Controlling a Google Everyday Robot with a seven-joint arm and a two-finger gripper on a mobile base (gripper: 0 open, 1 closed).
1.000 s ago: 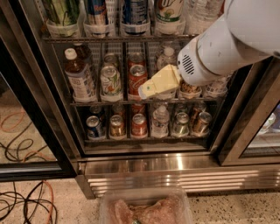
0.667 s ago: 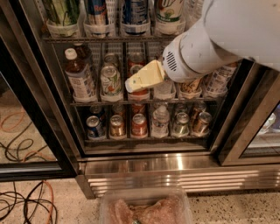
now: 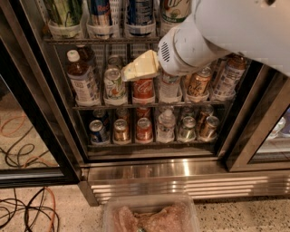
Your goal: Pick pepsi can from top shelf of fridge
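Gripper [image 3: 129,72] has been carried left and upward, below the pepsi can [image 3: 139,11], not yet grasped; its closure cannot be told.

Fridge [image 3: 181,174] front: the gripper [image 3: 140,67] hangs directly below the pepsi can [image 3: 139,11], which stands on the top shelf [image 3: 90,41], with a slim blue-and-silver can [image 3: 99,10] just left of the pepsi can.

My single camera sits high in front of the fridge [image 3: 181,170], tilted down at its open front from close by; my jaws hover before the fridge's middle rack [image 3: 90,107].
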